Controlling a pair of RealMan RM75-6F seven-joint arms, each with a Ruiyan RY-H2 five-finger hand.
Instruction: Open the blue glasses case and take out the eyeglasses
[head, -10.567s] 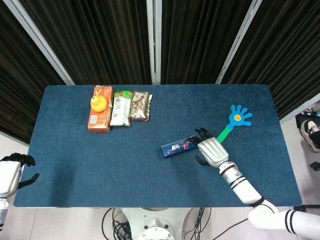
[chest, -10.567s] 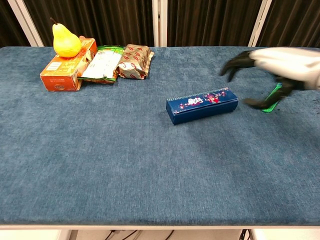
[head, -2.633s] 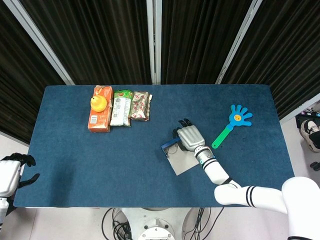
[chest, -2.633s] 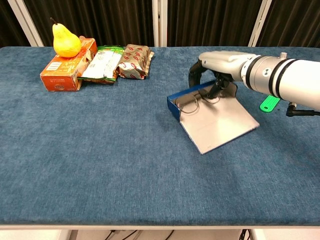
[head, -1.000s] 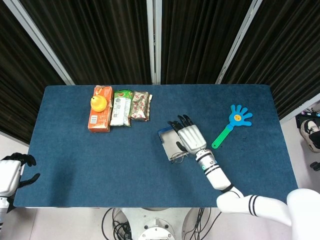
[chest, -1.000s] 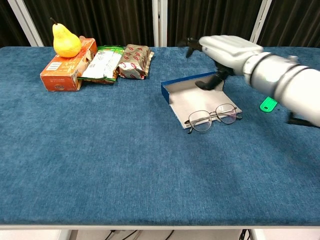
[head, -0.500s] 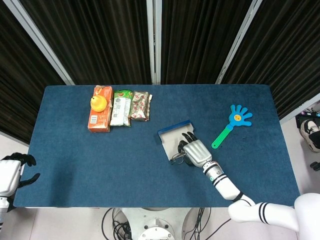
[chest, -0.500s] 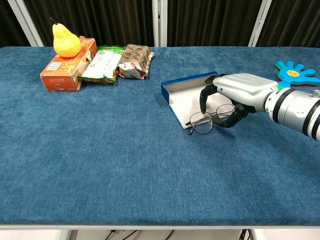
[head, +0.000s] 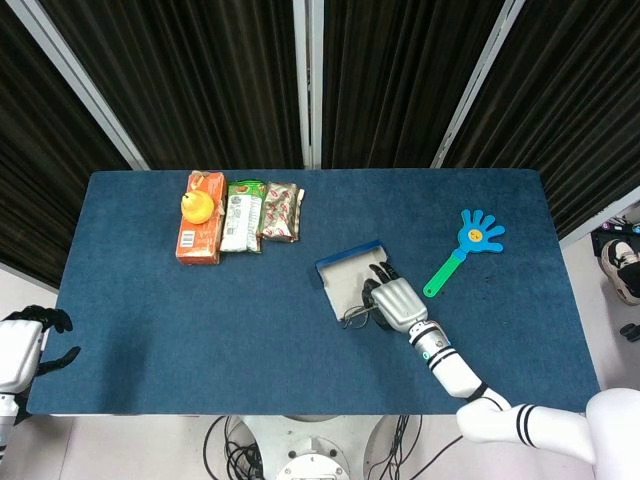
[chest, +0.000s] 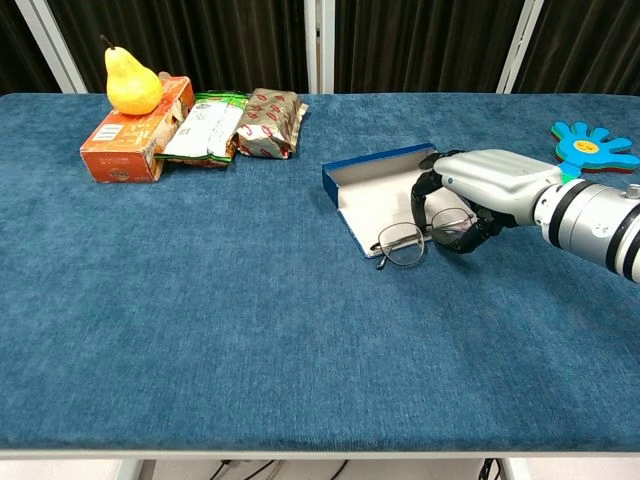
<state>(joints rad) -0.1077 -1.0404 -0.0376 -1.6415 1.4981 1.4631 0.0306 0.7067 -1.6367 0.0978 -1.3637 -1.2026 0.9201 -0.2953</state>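
Note:
The blue glasses case (chest: 372, 192) lies open near the table's middle, its pale inside facing up; the head view shows the case (head: 346, 274) too. Thin-rimmed eyeglasses (chest: 403, 245) rest at the case's near edge, partly on the cloth, and appear in the head view as the eyeglasses (head: 354, 318). My right hand (chest: 484, 187) lies over their right half, with fingers (chest: 425, 199) and thumb curled around the right lens, pinching it. The right hand (head: 398, 300) hides that lens from above. My left hand (head: 24, 344) hangs off the table's front left corner, holding nothing.
A yellow pear (chest: 132, 80) sits on an orange box (chest: 126, 140) at the back left, beside two snack packets (chest: 205, 126) (chest: 270, 122). A blue hand-shaped clapper (head: 480, 232) with a green handle lies at the right.
My right hand has slid slightly right along the eyeglasses, and its fingers have curled tighter around the right lens. The eyeglasses and the case have stayed in place.

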